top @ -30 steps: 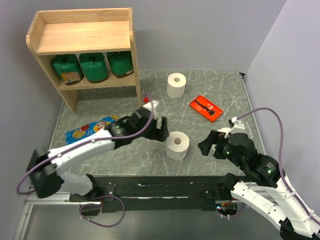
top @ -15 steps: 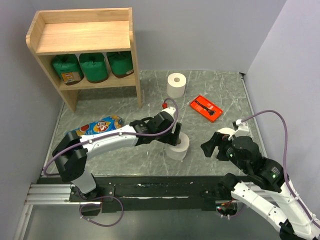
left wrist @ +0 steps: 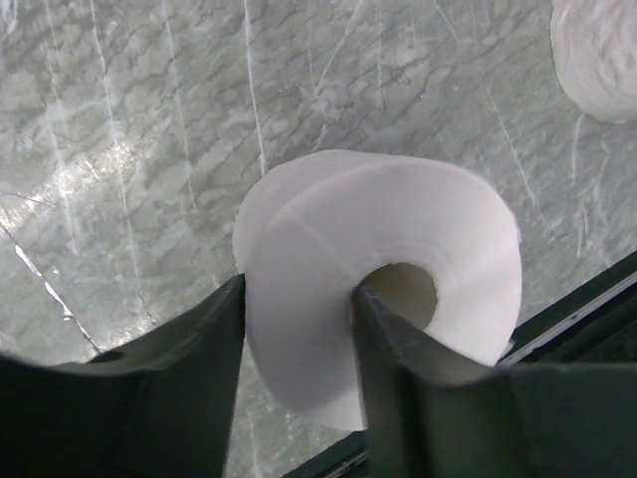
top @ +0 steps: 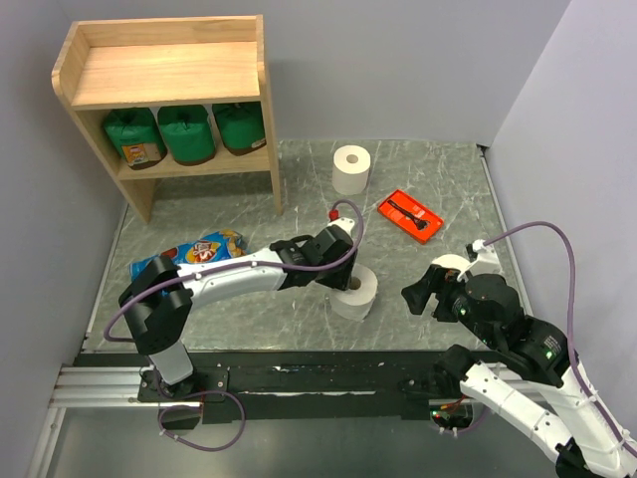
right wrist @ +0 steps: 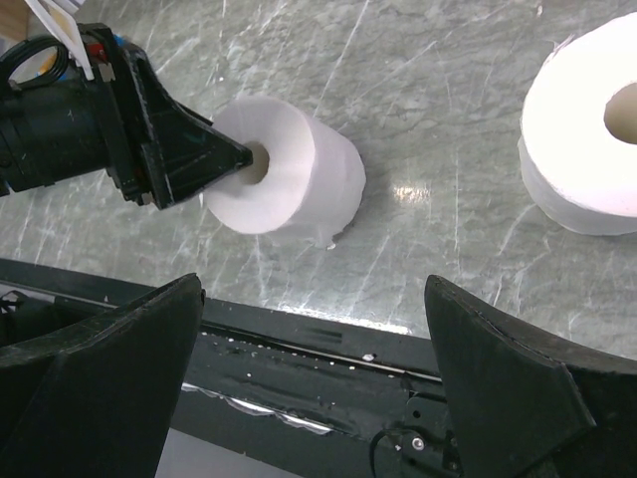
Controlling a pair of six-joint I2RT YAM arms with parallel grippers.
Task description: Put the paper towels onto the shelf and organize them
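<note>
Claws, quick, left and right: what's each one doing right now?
Left claw: closed on the white roll, pinching its wall through the hollow centre.
Right claw: open, holding nothing.

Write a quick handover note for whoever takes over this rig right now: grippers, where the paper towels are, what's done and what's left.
Left gripper: pinching the wall of the near white roll, one finger inside its tube; the roll rests on the table.
Right gripper: open, holding nothing, hovering beside a second white roll.
Third white roll: upright at the far side of the table.
Done: no white rolls yet; three green containers sit on the lower tier of the shelf.
Left: all three white rolls; the top board holds nothing.
</note>
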